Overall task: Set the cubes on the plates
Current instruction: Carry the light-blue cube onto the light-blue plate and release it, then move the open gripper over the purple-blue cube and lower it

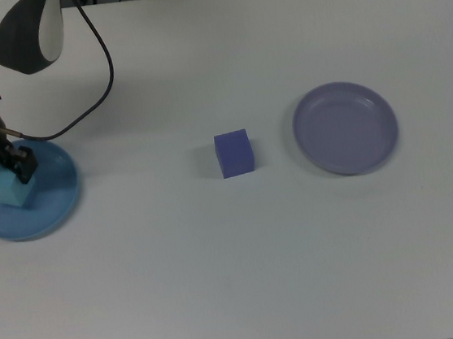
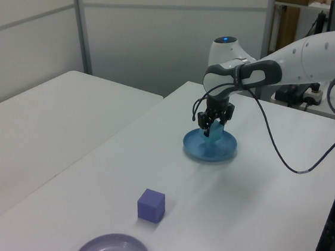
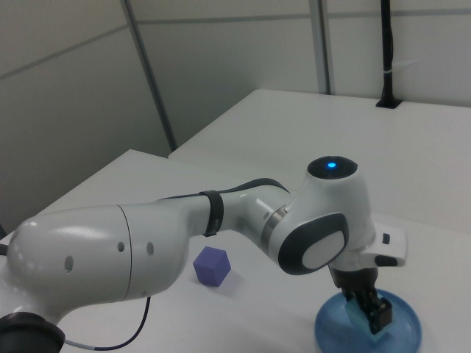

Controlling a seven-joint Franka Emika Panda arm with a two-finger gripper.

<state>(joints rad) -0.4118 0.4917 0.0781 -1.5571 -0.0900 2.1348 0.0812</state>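
Your cyan cube (image 1: 3, 187) is a small matte block, pale turquoise, with flat faces and crisp edges. It has no long axis: every side looks the same length. In the top view it sits turned a little, its edges at a slight angle to the table's edges, and in the left view (image 2: 215, 133) it appears tipped rather than flat. You cannot tell from these views whether its underside touches the dish.

It sits over the blue plate (image 1: 55, 213), toward the top view's left part of that dish and inside the rim. The gripper (image 1: 9, 161) is clamped on it, dark fingers pressing its sides from above; in the right view (image 3: 370, 309) you see the fingers reaching straight down onto the cube above the plate (image 3: 401, 334).

The blue plate is round, shallow and rimmed, lying at the top view's far left edge of the table (image 1: 247, 282). A black cable (image 1: 102, 85) loops from the arm across the white surface above it.

Your violet cube (image 1: 234, 153) rests flat on the table near the middle, well apart from both dishes, also turned slightly against the table's edges. It is untouched by the gripper. In the left view it (image 2: 150, 205) stands between the two plates.

The lavender plate (image 1: 344, 127) lies to the top view's right of the violet cube, bare inside, same size and shape as the blue one.
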